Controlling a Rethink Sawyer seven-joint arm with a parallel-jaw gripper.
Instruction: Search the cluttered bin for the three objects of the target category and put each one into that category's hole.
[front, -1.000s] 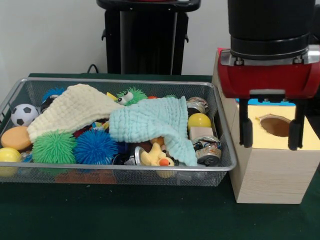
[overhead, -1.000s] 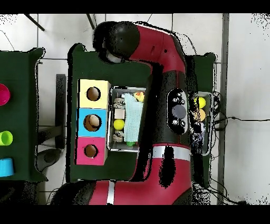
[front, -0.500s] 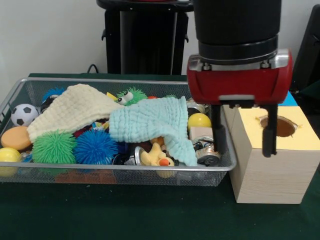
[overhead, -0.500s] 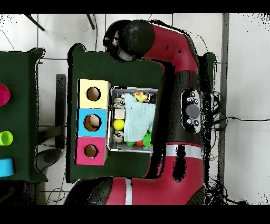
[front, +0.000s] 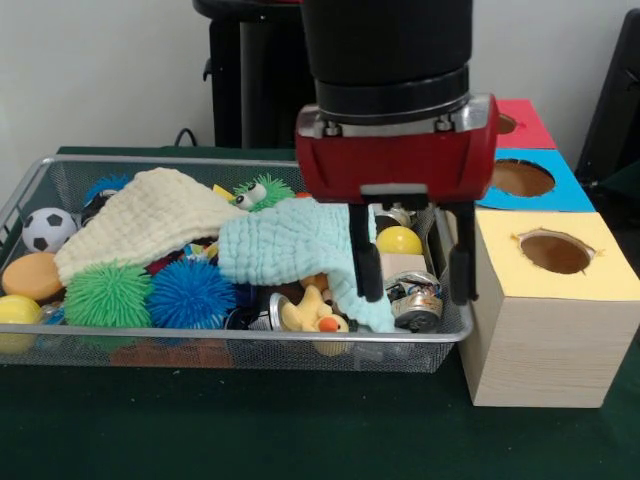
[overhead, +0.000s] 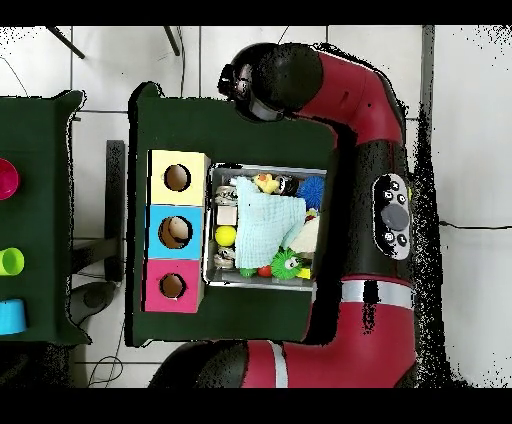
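My gripper (front: 416, 290) hangs open over the right end of the wire bin (front: 240, 162), nothing between its fingers (front: 368, 262). Behind and below them lie a yellow ball (front: 398, 240) and a crushed can (front: 418, 300). A mint cloth (front: 295, 240) and a cream cloth (front: 150, 215) cover much of the bin. A rubber duck (front: 312, 312) peeks out under the mint cloth. Right of the bin stands a wooden box with a yellow hole (front: 552, 250), a blue hole (front: 520, 178) and a red hole (front: 505, 124). From above, the bin (overhead: 262, 166) sits beside the box (overhead: 177, 232).
At the bin's left end are a green spiky ball (front: 108, 295), a blue spiky ball (front: 190, 293), a small soccer ball (front: 47, 229), an orange ball (front: 30, 275) and a green furry toy with eyes (front: 262, 192). The arm (overhead: 390, 210) arches along one side of the bin.
My gripper has moved left, from over the yellow hole of the box to over the bin's right end, still open. From above, the arm has swung aside and uncovered more of the bin.
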